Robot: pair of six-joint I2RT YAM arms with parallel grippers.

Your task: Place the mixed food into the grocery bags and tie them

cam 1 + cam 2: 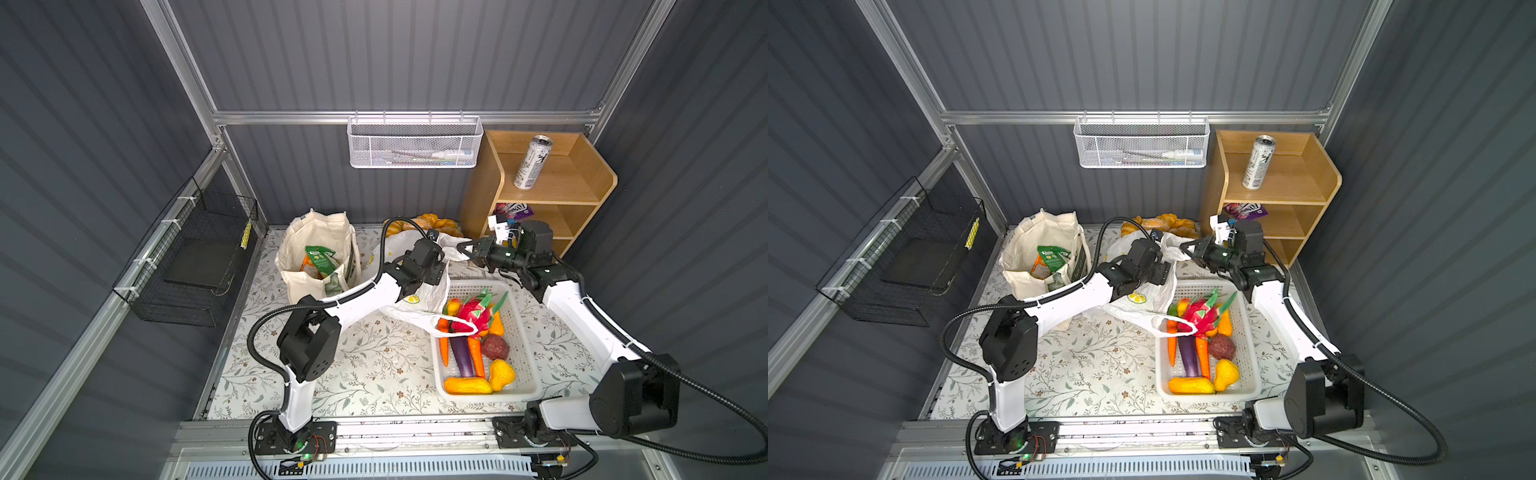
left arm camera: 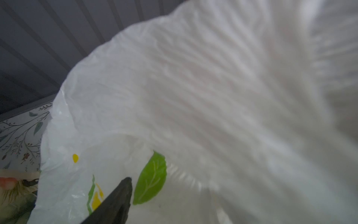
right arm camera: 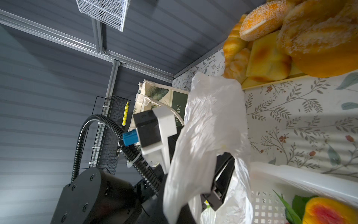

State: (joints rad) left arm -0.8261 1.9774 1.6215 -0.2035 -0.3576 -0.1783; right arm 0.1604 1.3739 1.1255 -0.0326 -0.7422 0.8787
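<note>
- Lemon-print plastic bag (image 1: 428, 300) is stretched between the two grippers, bunched under the left one. A yellow lemon slice and a green leaf are printed on it, with no writing that shows.
- The right gripper (image 1: 462, 248) is pressed together on a fold of the bag's rim.
- The left gripper (image 1: 434, 271) points down into the bag with its jaws spread. In the left wrist view one black finger (image 2: 116, 201) shows and plastic hides the rest.
- The bag's handle loop (image 1: 436, 327) lies on the near side of the left gripper, over the white basket (image 1: 530, 365).
- In that basket are a pink dragon fruit (image 1: 473, 309) and the purple toy eggplant (image 1: 463, 357).
- The canvas tote (image 1: 293, 249) stands open on the outer side of the left gripper. Inside it is a green packet (image 1: 320, 255) whose label is too small to read.
- Behind the right gripper stands a wooden shelf (image 1: 582, 174).
- The silver drink can (image 1: 532, 162) is upright on top of the shelf, and its black lettering is unreadable.
- A purple packet (image 1: 515, 209) lies one level lower, its pale letters illegible.
- Bread rolls (image 1: 432, 222) sit just beyond both grippers.
</note>
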